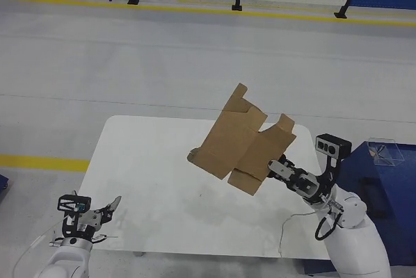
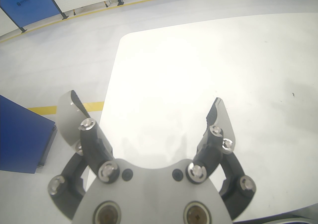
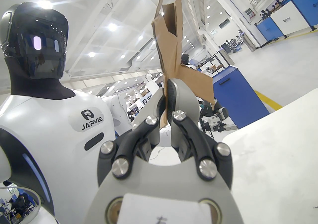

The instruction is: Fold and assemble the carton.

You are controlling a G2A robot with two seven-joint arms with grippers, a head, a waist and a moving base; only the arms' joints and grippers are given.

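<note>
Bright overhead glare, fisheye-warped edges

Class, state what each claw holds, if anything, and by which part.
Right claw: shut on the flattened carton, pinching one edge near a flap, held above the table. Left claw: open, holding nothing.

We are seeing a carton of matt brown cardboard, fingers of smooth pale metal carrying ribbed black pads, and a desk looking smooth and white.

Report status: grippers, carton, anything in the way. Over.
Right gripper shut on carton, unassembled, held up above the table. Left gripper open, empty, at table's near corner. Nothing seen in the way.
</note>
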